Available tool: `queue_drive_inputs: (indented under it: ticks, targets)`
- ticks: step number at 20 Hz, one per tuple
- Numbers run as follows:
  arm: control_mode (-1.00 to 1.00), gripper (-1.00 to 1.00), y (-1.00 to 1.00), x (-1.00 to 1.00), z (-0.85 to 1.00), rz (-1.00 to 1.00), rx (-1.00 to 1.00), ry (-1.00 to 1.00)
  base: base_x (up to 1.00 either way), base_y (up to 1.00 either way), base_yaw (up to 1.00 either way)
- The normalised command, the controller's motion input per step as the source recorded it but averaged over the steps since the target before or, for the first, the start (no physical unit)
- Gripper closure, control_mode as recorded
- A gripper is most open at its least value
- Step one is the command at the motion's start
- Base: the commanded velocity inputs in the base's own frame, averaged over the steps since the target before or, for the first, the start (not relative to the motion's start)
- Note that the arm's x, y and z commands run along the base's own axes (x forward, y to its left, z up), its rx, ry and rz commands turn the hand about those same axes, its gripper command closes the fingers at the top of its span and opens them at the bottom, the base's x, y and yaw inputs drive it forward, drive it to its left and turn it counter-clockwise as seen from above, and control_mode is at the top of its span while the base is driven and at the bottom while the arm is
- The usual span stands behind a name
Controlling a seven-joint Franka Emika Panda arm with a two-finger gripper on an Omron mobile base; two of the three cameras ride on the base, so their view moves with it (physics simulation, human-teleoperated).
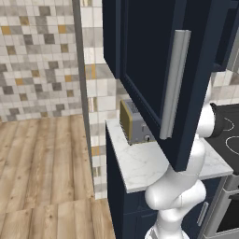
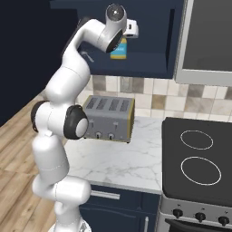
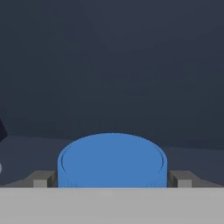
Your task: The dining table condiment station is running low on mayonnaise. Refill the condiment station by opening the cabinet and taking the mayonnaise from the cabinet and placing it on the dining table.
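The cabinet (image 1: 144, 70) door stands swung open, its silver handle (image 1: 175, 84) toward the camera, because the mayonnaise (image 2: 119, 50) sits inside on the shelf and I had to get past the door to reach it. The jar stands upright on the cabinet floor, well above the toaster (image 2: 108, 118) on the marble counter (image 2: 122, 165) below the cabinet. My arm is bent up and over so that the hand points into the cabinet, level with the jar.

From the hand view, the jar's blue lid (image 3: 112, 159) is centred right in front of me, with dark cabinet wall behind it. My gripper (image 3: 112, 180) is spread wide — one grey fingertip (image 3: 41, 180) shows on each side of the lid, with the jar between them. I judge the fingers are just beside the jar and not yet squeezing it; whether they touch it I cannot tell. Nothing is held yet.
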Motion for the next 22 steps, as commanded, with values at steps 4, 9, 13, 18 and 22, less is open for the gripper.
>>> queue_drive_inputs:
  ticks: [4, 9, 13, 18, 22]
  targets:
    - [-1.00, 1.00, 0.00, 0.00, 0.00, 0.00, 0.00, 0.00, 0.00, 0.00, 0.00]
    - [-1.00, 1.00, 0.00, -0.05, -0.09, 0.00, 0.00, -0.02, 0.00, 0.00, 0.00]
    - [-1.00, 1.00, 0.00, -0.61, -0.08, 0.00, 0.00, -0.10, 0.00, 0.00, 0.00]
    - [-1.00, 1.00, 0.00, -1.00, 0.00, 0.00, 0.00, -0.25, 0.00, 0.00, 0.00]
    - [-1.00, 1.00, 0.00, -1.00, 0.00, 0.00, 0.00, -0.31, 0.00, 0.00, 0.00]
